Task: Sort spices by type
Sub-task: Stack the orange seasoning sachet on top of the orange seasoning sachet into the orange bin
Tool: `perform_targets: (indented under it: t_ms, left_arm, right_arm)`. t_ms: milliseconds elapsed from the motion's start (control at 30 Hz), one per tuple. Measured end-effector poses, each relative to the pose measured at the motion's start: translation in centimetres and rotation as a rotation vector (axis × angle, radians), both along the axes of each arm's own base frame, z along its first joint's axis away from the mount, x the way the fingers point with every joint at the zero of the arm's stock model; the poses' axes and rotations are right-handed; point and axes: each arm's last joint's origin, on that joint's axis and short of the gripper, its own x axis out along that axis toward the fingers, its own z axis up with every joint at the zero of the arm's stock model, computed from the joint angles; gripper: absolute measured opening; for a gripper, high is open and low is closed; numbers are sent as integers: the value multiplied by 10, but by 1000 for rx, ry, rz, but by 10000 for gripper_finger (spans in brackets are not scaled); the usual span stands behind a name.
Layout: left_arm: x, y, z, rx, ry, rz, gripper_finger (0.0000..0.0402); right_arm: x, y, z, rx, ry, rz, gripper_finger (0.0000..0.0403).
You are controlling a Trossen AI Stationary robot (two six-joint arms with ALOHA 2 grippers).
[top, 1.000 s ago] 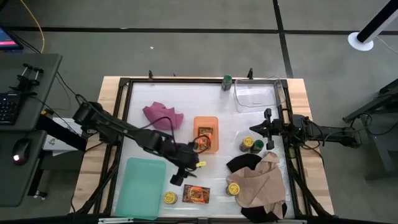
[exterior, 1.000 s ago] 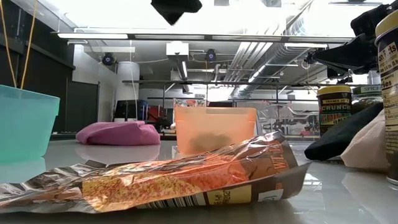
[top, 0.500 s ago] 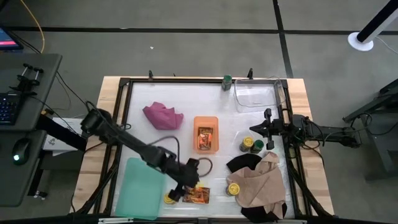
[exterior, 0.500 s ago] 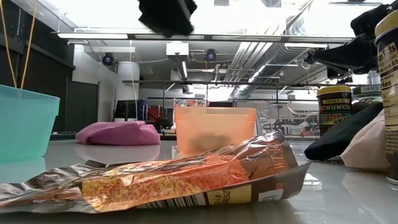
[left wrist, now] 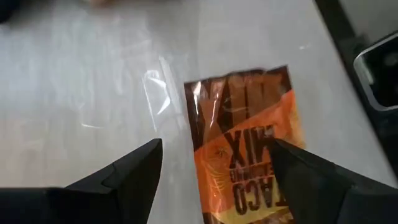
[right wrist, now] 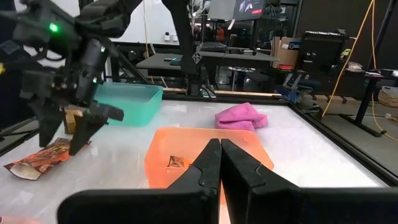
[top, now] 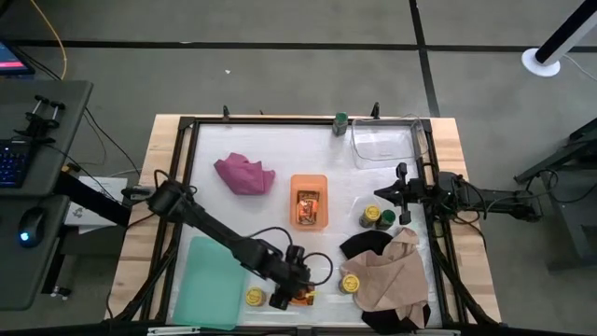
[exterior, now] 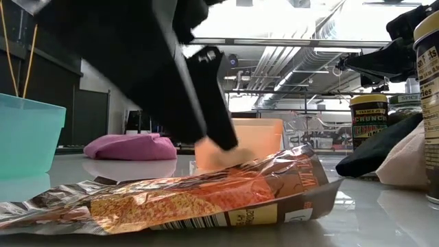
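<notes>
Left gripper low over the desk, jaws spread wide, straddling one edge of the flat orange-and-black packet that lies beneath and between them: likely lining up a pinch. A second packet sits in the orange bin, well off. Right gripper waits near the yellow- and green-lidded jars, jaws pressed together, empty.

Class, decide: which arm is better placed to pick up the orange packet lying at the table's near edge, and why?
Left. The left gripper hangs open right over the packet, fingers either side. The right gripper sits shut near the jars, far off.
</notes>
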Motion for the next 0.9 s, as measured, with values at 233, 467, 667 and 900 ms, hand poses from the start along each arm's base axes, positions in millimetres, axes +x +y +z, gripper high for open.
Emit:
perform_targets:
  t_ms: [233,467,667,900]
  left_arm:
    - [3,0,-20,62,16,11,285]
    - [3,1,-25,63,38,50,219]
    - [5,7,-25,63,52,72,26]
    - [9,40,18,5,0,174,4]
  right_arm:
    - [0,0,0,0,0,0,1]
    - [0,0,0,0,0,0,1]
    - [0,0,0,0,0,0,1]
    - [0,0,0,0,0,0,1]
